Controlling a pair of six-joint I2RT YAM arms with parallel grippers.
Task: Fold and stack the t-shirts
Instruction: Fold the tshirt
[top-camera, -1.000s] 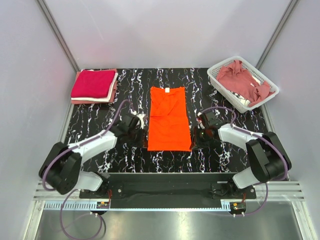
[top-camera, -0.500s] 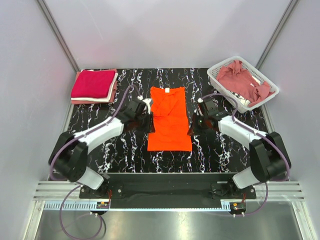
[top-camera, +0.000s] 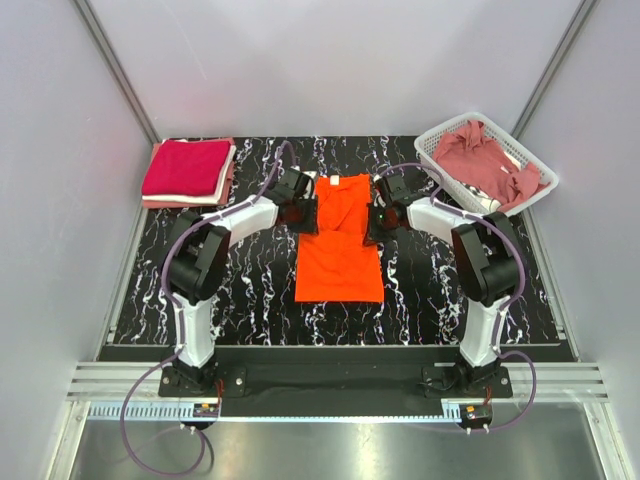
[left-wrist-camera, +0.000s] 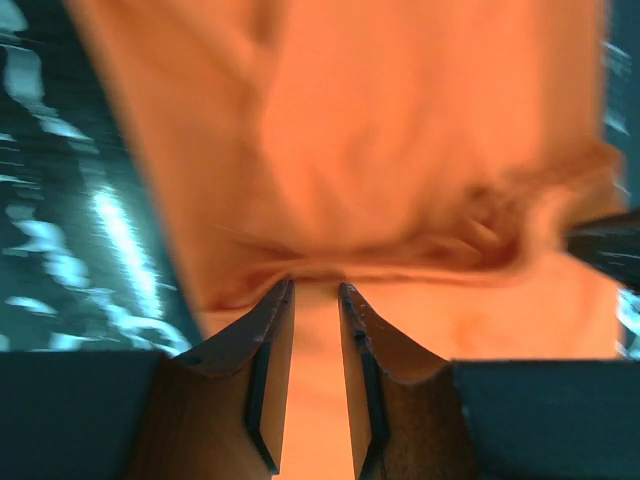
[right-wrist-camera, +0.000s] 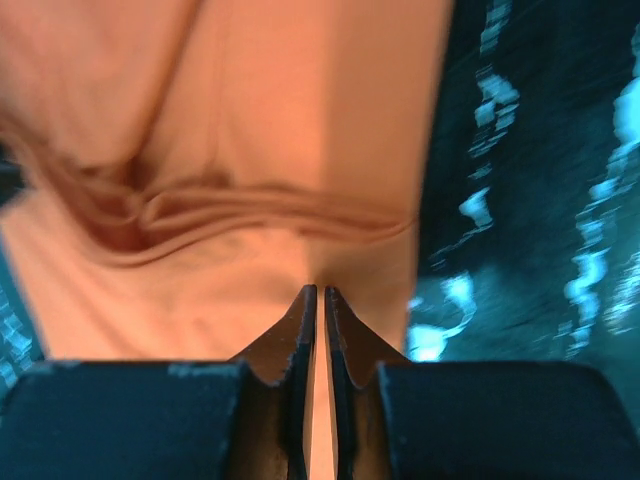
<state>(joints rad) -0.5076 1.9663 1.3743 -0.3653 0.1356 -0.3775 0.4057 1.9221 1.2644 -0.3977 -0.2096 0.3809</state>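
Observation:
The bright orange t-shirt (top-camera: 338, 250) lies flat in the middle of the black marbled table (top-camera: 250, 290), with a cross crease about a third of the way down. My left gripper (top-camera: 300, 212) is at its left edge and my right gripper (top-camera: 376, 215) at its right edge, both level with the crease. In the left wrist view the gripper (left-wrist-camera: 315, 288) is partly open over the orange cloth (left-wrist-camera: 400, 130). In the right wrist view the gripper (right-wrist-camera: 320, 290) is nearly closed on the orange cloth (right-wrist-camera: 250, 120). A crimson-magenta t-shirt (top-camera: 185, 165) tops a folded stack.
The folded stack sits at the back left, with pale pink cloth (top-camera: 190, 199) under the crimson one. A white lattice basket (top-camera: 436, 150) at the back right holds a crumpled dusty rose shirt (top-camera: 480, 160). Grey walls enclose the table.
Both grippers have moved from beside the shirt's lower part toward the far end, along its sides. A cross crease has formed across the shirt's upper part.

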